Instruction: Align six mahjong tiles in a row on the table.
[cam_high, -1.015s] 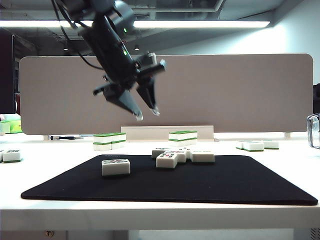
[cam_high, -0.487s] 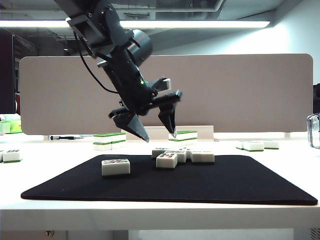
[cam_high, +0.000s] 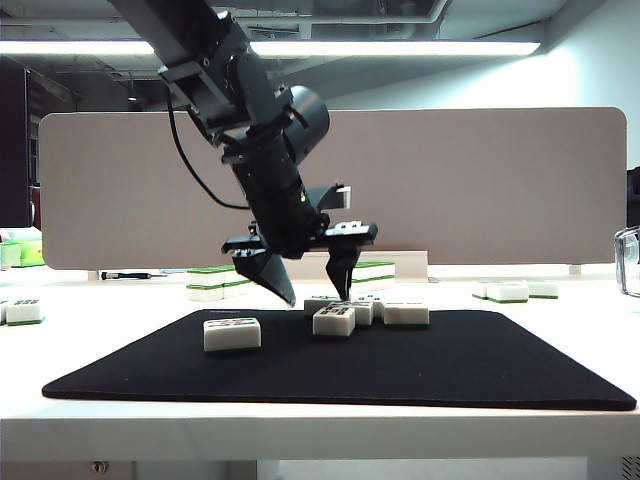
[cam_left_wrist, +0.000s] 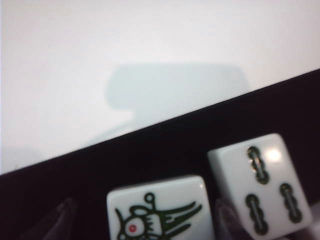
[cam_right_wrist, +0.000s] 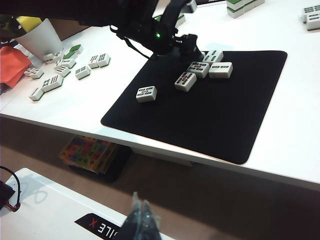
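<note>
Several white mahjong tiles lie face up on the black mat (cam_high: 450, 370) of the table (cam_high: 100, 420). One tile (cam_high: 232, 333) lies alone at the left. The others form a loose cluster (cam_high: 362, 312) at the mat's far middle. My left gripper (cam_high: 315, 298) hangs open just above the cluster's far-left tile (cam_high: 321, 301). In the left wrist view its fingers (cam_left_wrist: 64, 216) straddle a bird-marked tile (cam_left_wrist: 157, 210), beside a three-bamboo tile (cam_left_wrist: 260, 185). My right gripper (cam_right_wrist: 140, 212) is shut on nothing, high and well short of the table's front edge.
Green-topped stacked tiles (cam_high: 219, 281) (cam_high: 365, 270) stand behind the mat before the grey divider (cam_high: 480, 180). More tiles lie at the right (cam_high: 508, 291) and the far left (cam_high: 22, 311). In the right wrist view, loose tiles (cam_right_wrist: 55, 75) and a white cup (cam_right_wrist: 42, 37) sit beside the mat.
My left gripper has come down and to the right, from high above the mat to the tile cluster, and its fingers have spread wide. The tiles have not moved.
</note>
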